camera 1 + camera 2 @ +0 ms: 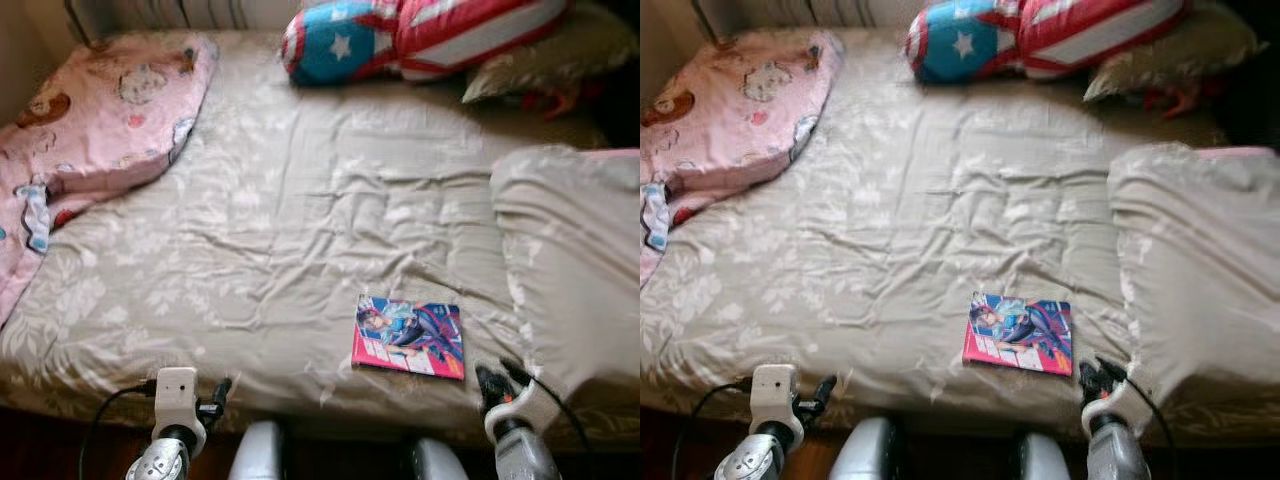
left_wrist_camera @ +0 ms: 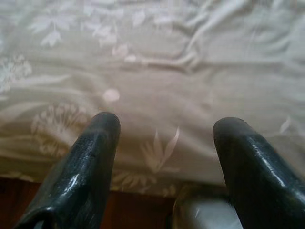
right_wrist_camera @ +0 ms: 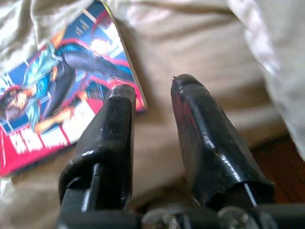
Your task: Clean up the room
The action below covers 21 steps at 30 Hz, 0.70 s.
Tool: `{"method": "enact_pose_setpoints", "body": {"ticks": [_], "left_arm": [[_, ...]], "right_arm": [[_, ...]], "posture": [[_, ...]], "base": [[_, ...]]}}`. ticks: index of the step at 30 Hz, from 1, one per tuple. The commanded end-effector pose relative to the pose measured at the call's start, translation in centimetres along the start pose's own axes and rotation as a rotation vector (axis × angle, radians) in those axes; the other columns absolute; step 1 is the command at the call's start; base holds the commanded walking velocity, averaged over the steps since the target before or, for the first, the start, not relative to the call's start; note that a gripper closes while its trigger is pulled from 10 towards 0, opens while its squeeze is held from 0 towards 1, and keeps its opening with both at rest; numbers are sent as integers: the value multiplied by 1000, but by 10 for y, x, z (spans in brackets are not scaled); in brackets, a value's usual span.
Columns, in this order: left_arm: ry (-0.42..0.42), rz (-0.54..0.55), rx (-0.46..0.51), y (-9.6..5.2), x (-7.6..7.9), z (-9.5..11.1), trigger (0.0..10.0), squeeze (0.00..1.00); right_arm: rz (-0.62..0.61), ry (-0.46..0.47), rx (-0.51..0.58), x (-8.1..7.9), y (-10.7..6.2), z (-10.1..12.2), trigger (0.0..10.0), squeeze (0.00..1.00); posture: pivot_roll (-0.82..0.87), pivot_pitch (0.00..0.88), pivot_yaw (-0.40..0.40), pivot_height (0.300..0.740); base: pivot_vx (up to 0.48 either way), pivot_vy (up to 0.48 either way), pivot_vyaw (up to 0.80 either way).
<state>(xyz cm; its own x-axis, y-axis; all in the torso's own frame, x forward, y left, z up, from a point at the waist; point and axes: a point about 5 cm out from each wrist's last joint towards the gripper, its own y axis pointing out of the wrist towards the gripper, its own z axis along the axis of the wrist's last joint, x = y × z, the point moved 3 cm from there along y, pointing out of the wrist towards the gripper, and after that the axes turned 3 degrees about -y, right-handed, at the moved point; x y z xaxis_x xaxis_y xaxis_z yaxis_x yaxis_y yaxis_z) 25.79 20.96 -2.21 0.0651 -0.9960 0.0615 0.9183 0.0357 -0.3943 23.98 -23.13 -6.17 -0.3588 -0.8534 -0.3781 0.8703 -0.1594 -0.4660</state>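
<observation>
Lying flat on the bed (image 1: 300, 230) near its front edge, the comic book (image 1: 409, 336) sits just beside the right gripper (image 3: 152, 86), fingers slightly parted, empty. The left gripper (image 2: 167, 121) gapes wide, empty, over the bed's front edge.

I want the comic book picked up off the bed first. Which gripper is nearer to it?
The right gripper. It is open, right beside the comic book's near corner at the bed's front edge. The left gripper, also open, is further off along that edge.
</observation>
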Motion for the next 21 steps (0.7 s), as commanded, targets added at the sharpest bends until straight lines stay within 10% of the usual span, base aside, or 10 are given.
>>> {"method": "enact_pose_setpoints", "body": {"ticks": [1, 21], "left_arm": [[-1, 11, -45, 1, 0, -12, 10000, 0], [36, 60, -347, -3, -4, -69, 10000, 0]], "right_arm": [[17, -36, -30, -3, -3, -9, 10000, 0], [-94, -169, -299, -1, -17, -59, 10000, 0]], "posture": [[84, 0, 19, 708], [-4, 0, 16, 740]], "base": [[0, 0, 0], [0, 0, 0]]}}
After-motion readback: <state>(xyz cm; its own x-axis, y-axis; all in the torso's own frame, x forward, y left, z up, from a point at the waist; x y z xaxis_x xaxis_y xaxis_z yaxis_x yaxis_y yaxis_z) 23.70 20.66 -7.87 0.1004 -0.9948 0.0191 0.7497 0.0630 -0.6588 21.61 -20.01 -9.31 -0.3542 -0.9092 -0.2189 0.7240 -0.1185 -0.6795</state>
